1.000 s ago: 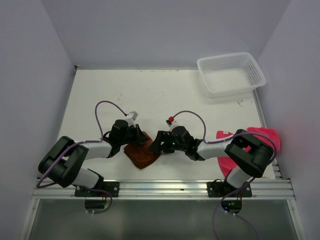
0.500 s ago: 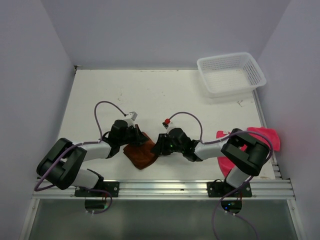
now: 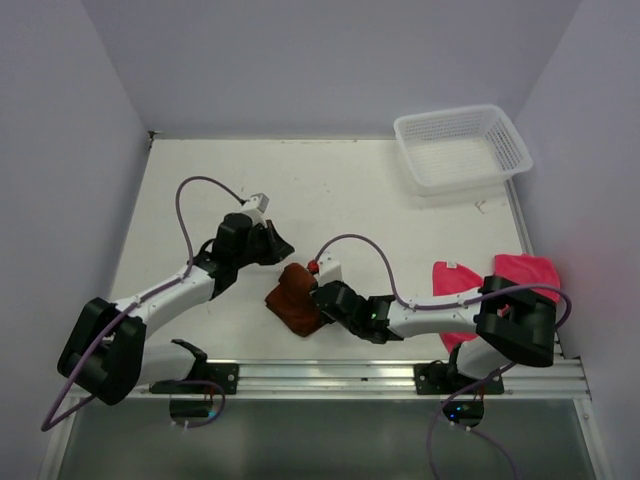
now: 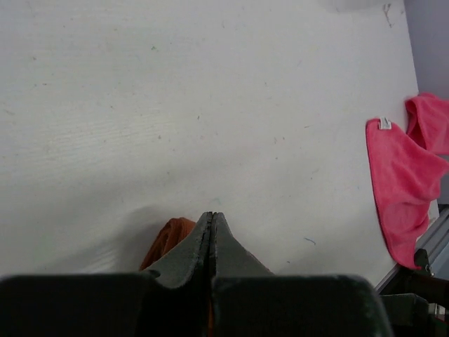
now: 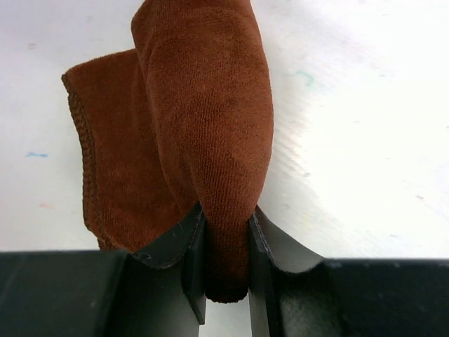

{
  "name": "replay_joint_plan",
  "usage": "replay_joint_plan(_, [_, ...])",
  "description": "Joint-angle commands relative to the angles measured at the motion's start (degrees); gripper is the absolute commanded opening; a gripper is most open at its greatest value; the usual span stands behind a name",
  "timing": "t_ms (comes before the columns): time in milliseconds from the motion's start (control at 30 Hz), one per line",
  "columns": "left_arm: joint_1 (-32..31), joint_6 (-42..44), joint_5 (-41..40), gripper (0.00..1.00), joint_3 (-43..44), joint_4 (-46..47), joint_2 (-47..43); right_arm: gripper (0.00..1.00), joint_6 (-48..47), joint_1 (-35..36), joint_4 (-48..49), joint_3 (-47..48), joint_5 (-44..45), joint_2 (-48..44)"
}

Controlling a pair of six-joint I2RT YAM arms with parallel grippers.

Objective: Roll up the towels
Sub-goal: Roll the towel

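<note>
A: Where is the rust-brown towel [image 5: 210, 105]?
B: Bunched on the counter [image 3: 330, 190] near its front edge, one fold pinched in the right jaws. The left jaws are clenched, empty. The pink towel [image 4: 396, 182] lies far right.

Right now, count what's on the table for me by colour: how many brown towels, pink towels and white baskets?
rust-brown towel: 1
pink towel: 1
white mesh basket: 1
Total: 3
</note>
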Motion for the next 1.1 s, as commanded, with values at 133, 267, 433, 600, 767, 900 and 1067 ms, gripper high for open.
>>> replay_joint_plan(133, [-1.8,0.8,-0.7,0.00,1.3,-0.9,-4.7,0.15,-10.5,10.0,-6.1,6.5,24.4,6.2])
replay_joint_plan(267, [-3.1,-0.1,-0.1,0.00,-0.9,1.4,-4.1,0.17,-13.6,14.7,-8.5,11.7,31.5,13.3])
replay_joint_plan(433, [-4.8,-0.8,0.6,0.00,-4.2,4.4,-2.2,0.20,-14.1,16.9,-10.7,14.8,31.6,17.0])
replay_joint_plan(600, [-6.4,-2.2,0.0,0.00,-9.5,7.8,0.5,0.26,-12.7,16.9,-11.3,14.7,29.9,16.2])
replay_joint_plan(767, [-6.4,-3.5,-1.6,0.00,-15.0,9.6,2.0,0.41,-10.1,16.9,-13.2,14.9,26.8,14.8])
replay_joint_plan(900, [-6.4,-4.7,-5.5,0.00,-16.0,7.0,1.9,0.66,-7.2,15.5,-13.9,14.1,22.5,10.1])
replay_joint_plan(1067, [-6.3,-6.3,-5.2,0.00,-18.0,8.8,1.6,0.79,-1.2,10.5,-9.3,7.8,8.1,-2.4])
